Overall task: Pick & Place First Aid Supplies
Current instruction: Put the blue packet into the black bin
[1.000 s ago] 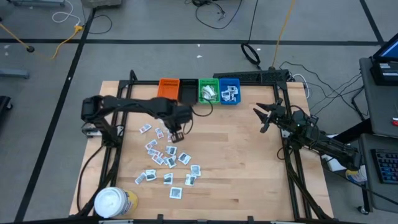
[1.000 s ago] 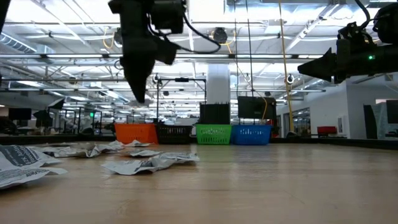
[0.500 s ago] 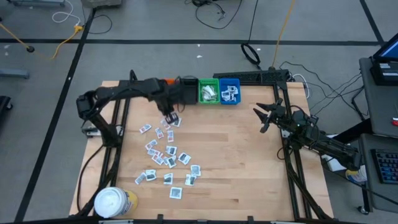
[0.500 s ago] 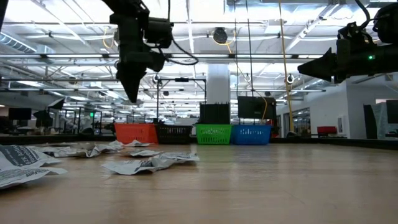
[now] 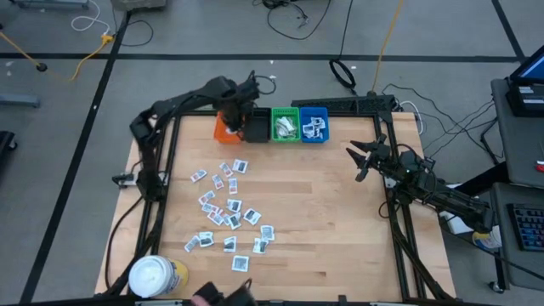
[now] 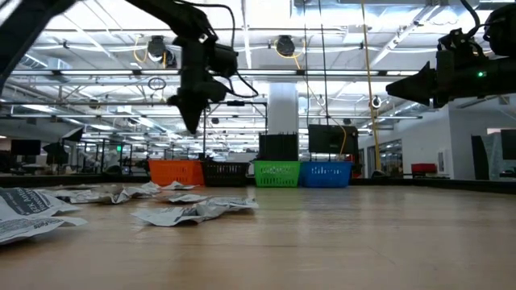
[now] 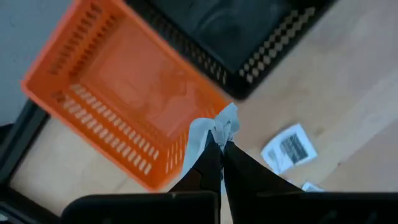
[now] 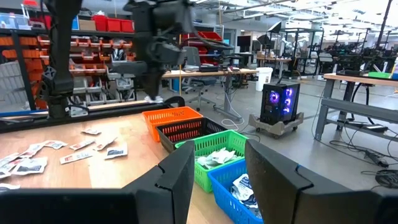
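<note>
Scattered white packets point(image 5: 225, 208), one pinched aloft point(image 7: 222, 122)

The left pincer point(image 5: 232, 113) hangs over the orange bin point(image 5: 223, 129) at the worktop's point(image 5: 340, 221) far edge, beside the black point(image 5: 255, 129), green point(image 5: 284, 125) and blue point(image 5: 314, 125) bins. Packets point(image 5: 227, 212) lie scattered nearer; a tub point(image 5: 155, 276) stands at the near corner. The right pincer point(image 5: 354, 161) waits open at the right.

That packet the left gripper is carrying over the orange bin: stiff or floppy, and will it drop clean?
Probably floppy: the packet bends and crumples below the shut left gripper. Likely very light, since a small pinch at one edge holds it. It may flutter rather than fall straight into the orange bin, or cling briefly to the fingers.
</note>
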Controlling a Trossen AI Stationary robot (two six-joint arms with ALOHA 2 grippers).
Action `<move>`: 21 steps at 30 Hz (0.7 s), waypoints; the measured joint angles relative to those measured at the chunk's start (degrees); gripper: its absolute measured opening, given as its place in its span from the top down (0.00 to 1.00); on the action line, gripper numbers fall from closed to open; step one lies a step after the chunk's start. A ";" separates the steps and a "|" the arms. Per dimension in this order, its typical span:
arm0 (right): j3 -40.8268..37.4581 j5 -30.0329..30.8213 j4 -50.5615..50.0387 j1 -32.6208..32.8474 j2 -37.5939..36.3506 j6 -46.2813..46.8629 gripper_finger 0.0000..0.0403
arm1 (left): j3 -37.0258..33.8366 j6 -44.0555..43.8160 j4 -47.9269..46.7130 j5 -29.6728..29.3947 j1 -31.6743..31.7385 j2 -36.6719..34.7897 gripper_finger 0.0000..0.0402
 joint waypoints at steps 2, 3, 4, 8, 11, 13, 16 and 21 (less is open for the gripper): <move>-0.01 0.00 0.02 0.00 -0.02 0.00 0.65 | 4.88 0.04 -1.96 0.13 0.65 3.12 0.98; 0.00 0.00 -0.01 0.01 0.00 -0.02 0.65 | 7.33 0.07 -2.92 0.15 0.83 4.69 0.98; 0.00 0.00 0.00 0.01 -0.02 -0.01 0.65 | 9.73 0.10 -3.53 0.13 0.95 6.10 0.98; 0.01 0.00 0.00 0.01 -0.02 0.00 0.65 | 17.16 0.91 -3.23 0.41 0.91 11.16 0.99; -0.01 0.02 0.00 -0.02 -0.02 -0.02 0.65 | 19.55 1.10 -3.38 0.61 0.50 14.48 0.98; -0.01 0.00 0.00 -0.01 -0.02 0.00 0.65 | 19.71 1.17 -2.82 0.60 0.14 16.18 0.99; 0.00 0.01 0.00 -0.02 -0.01 0.00 0.65 | 19.73 1.20 -1.83 0.61 -0.29 18.25 0.99; -0.01 0.00 0.00 0.01 -0.01 -0.02 0.65 | 19.75 1.15 0.03 0.03 -1.34 21.29 0.98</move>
